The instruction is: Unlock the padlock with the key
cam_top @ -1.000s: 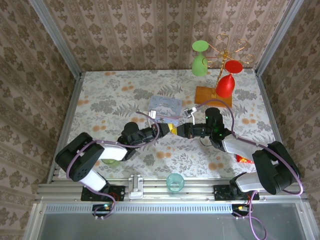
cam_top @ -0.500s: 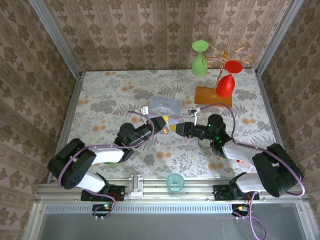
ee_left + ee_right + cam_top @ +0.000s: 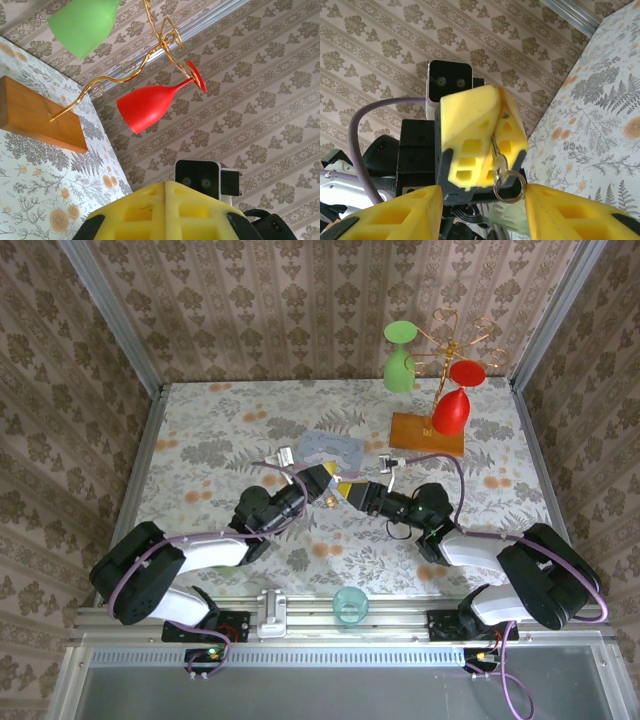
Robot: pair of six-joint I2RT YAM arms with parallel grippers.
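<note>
Sitting at the near edge of the desk (image 3: 340,555) is a teal translucent cup (image 3: 348,602); mid-desk, the left claw (image 3: 487,135) is pinching the small silver key (image 3: 495,150), the right claw (image 3: 485,215) is standing spread opposite, and a pale blue tin (image 3: 335,448) is lying beyond.

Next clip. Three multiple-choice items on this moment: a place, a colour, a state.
1. Where is the key? A pinched in the left gripper; B pinched in the right gripper; C lying loose.
2. Which cups hang on the gold rack? A two red; B green and red; C teal and red.
3. The right gripper's fingers are: A shut on the key; B shut empty; C apart.
Answers: 1 A, key and ring stick out between the left fingers. 2 B, green cup and red cup hang there. 3 C, a wide gap separates them.
</note>
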